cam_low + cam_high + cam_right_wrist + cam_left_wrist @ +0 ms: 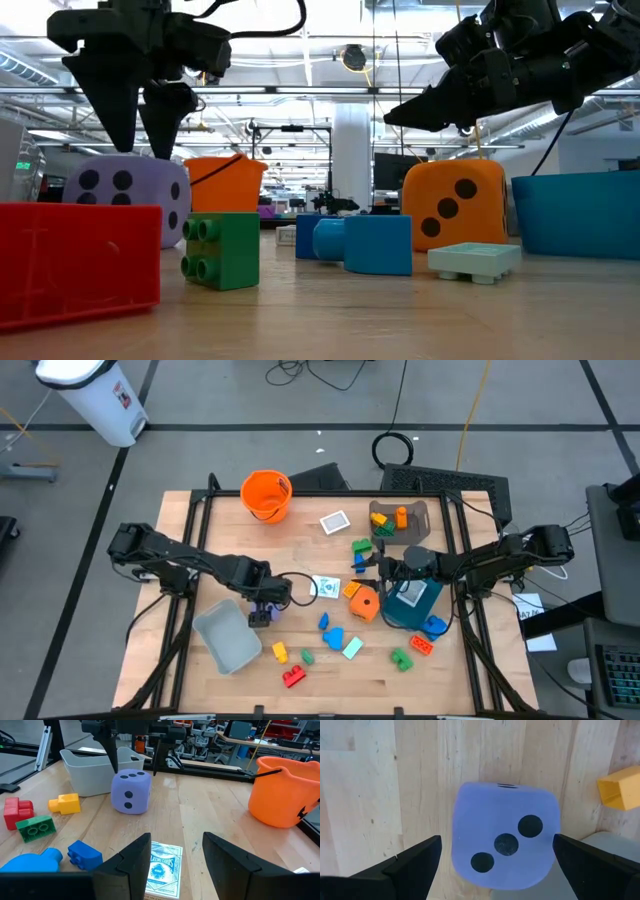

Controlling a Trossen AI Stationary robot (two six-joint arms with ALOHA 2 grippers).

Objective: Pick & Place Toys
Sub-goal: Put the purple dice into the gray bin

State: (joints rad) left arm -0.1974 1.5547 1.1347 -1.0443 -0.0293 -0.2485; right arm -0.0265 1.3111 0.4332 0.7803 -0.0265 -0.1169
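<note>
Hanging right over the purple die, the left gripper is held with its fingers wide, one on each side of the die and nothing between them yet. The die is seen on the wood table, just beside the grey bin, with three dots on the face shown to the left wrist camera. In the low view the two dark fingers are seen pointing down at the top of the die, not touching it. The die is straight below the left gripper, so only a move down and a squeeze look to be needed. No long side is had by the die, so it can be grabbed from any side; the fingers look wide enough for it.

The right gripper is held about half open over a white card in the middle of the table, and nothing is gripped by it. The card lies flat below and a bit ahead of it. The orange die and the teal bin are close by the right gripper.

The purple die is much nearer to the left arm, so it is best taken by that arm. The grey bin is right next to it, so the trip looks short. The die could be pushed away if one finger touches it first
</note>
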